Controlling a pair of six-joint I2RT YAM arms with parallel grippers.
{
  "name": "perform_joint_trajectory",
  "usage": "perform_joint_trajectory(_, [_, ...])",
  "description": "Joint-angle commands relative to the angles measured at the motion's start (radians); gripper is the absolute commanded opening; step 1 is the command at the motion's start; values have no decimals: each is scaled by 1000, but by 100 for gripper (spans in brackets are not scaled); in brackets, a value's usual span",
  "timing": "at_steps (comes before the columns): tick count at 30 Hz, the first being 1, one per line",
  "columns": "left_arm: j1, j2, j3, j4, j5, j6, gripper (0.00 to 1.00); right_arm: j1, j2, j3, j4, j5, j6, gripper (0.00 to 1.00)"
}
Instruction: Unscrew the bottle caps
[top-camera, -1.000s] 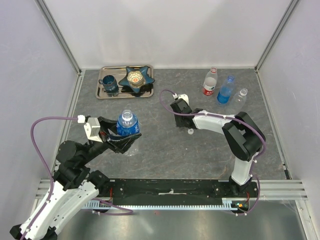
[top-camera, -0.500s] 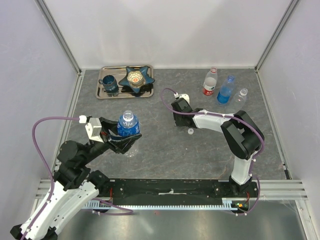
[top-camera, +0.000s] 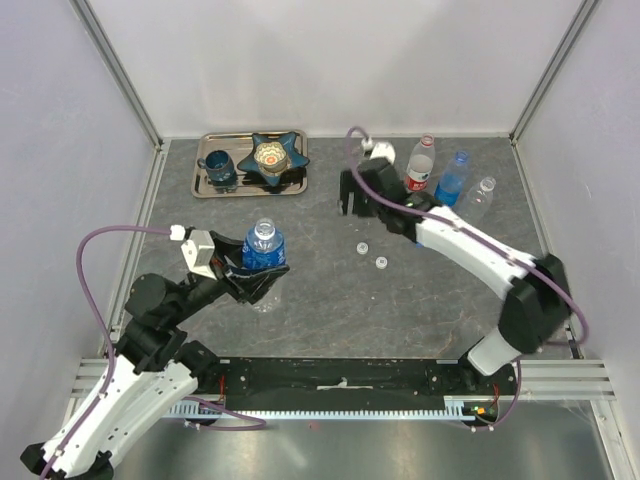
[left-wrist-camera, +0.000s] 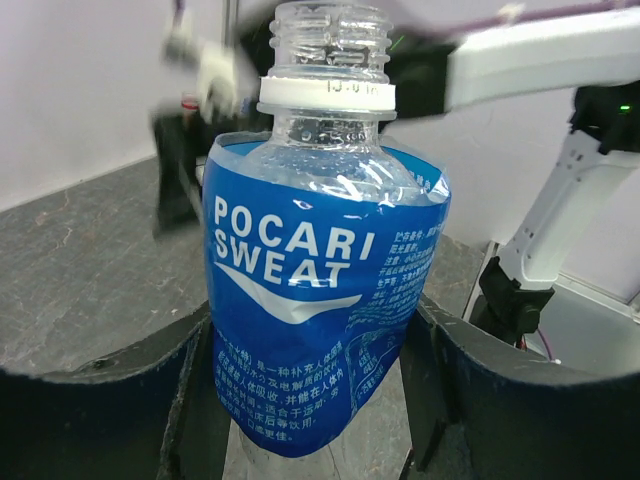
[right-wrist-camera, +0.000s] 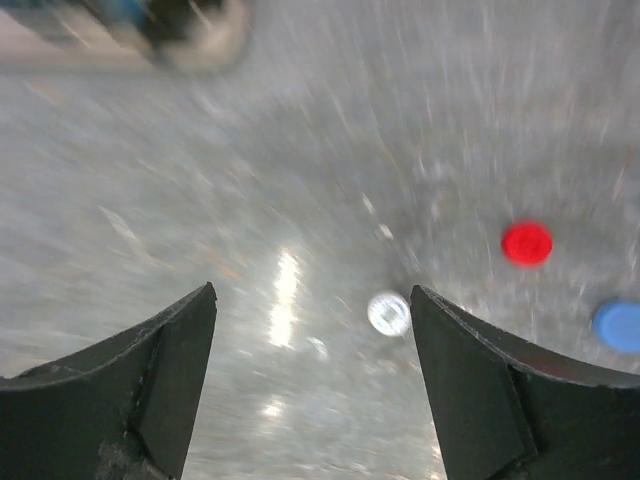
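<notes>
Pocari Sweat bottle (left-wrist-camera: 320, 300): blue label, uncapped, white neck ring, upright, clamped in left end effector (left-wrist-camera: 310, 400).
White cap (top-camera: 361, 248), second white cap (top-camera: 381, 262): flat on counter (top-camera: 300, 310), centre, near each other.
Red-labelled bottle (top-camera: 421, 165), blue bottle (top-camera: 452, 182), tiny clear bottle (top-camera: 483, 195): grouped back right.
Red cap (right-wrist-camera: 527, 243), blue cap (right-wrist-camera: 618, 326): loose, blurred.

This is a robot lab test cell, not a home or a shop. Plain white panels (top-camera: 330, 60) close in a grey marbled desk (top-camera: 330, 300) on three sides, framed by bare aluminium posts (top-camera: 118, 70). At six o'clock the left arm (top-camera: 150, 330) and right arm (top-camera: 480, 255) are bolted to a black base plate (top-camera: 300, 375) on a slotted metal rail (top-camera: 590, 375), with purple cables (top-camera: 82, 265) looping off their wrists. The props are few: a steel tray (top-camera: 255, 192) at eleven o'clock and water bottles (top-camera: 421, 165) at one o'clock.
</notes>
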Motion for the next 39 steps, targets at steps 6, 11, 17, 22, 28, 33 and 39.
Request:
perform_joint_trajectory(6, [4,266,33,181,154,-40,29,31,-413,147,57,-149,5,88])
perform_joint_trajectory(11, [4,493,129,210,312,-35,29,40,-530,96,77,-301,22,91])
perform_joint_trajectory(17, [-5,626,191,270,346,-54,29,92,-532,61,12,-311,-34,89])
perform_joint_trajectory(22, [-28,667,207,266,361,-55,29,158,-498,38,8,-278,-59,86])
perform_joint_trajectory(28, [-47,664,215,223,337,-22,29,198,-483,39,25,-278,-68,77])
perform_joint_trajectory(33, [-47,650,211,217,326,-2,29,208,-474,27,25,-281,-64,58])
perform_joint_trajectory(39, [-47,629,212,186,269,11,36,212,-497,10,19,-278,-56,30])
